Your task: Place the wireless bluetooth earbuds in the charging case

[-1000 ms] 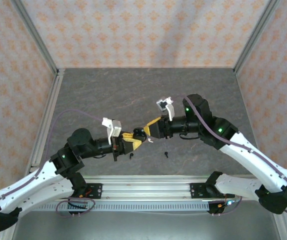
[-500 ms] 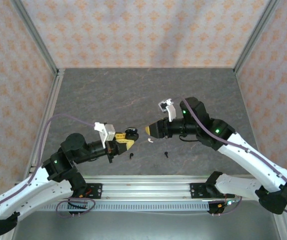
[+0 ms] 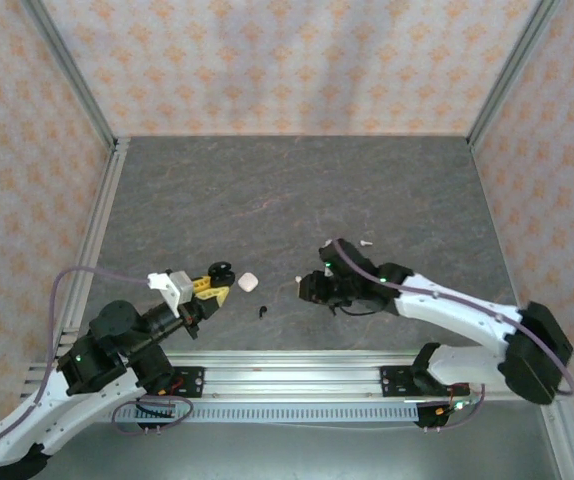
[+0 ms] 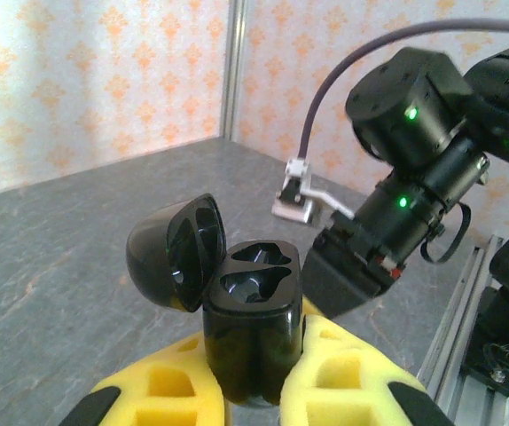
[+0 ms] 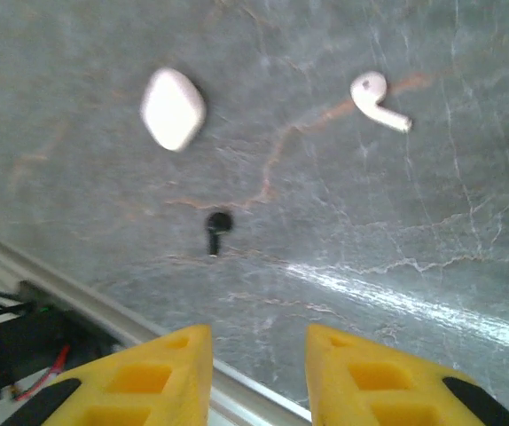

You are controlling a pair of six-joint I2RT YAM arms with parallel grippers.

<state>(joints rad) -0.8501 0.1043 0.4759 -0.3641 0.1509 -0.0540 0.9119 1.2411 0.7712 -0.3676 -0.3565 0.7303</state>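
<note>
Grey stone-patterned table (image 3: pixel 267 190) between papered walls. Left gripper (image 4: pixel 259 355), low centre in its wrist view, clamps the black charging case (image 4: pixel 247 302), lid open and both wells empty. Right gripper (image 5: pixel 256 355) hangs with jaws apart, holding nothing. Right wrist view: white case (image 5: pixel 173 108) upper left, white earbud (image 5: pixel 377 99) upper right, black earbud (image 5: pixel 216 227) centre (all loose on the table). Judged: no earbud seated yet.

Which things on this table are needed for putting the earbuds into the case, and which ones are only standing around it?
For the job:
black charging case, lid open
white charging case, closed
black earbud
white earbud
second white earbud

Only surroundings:
aluminium rail
patterned wall
</note>
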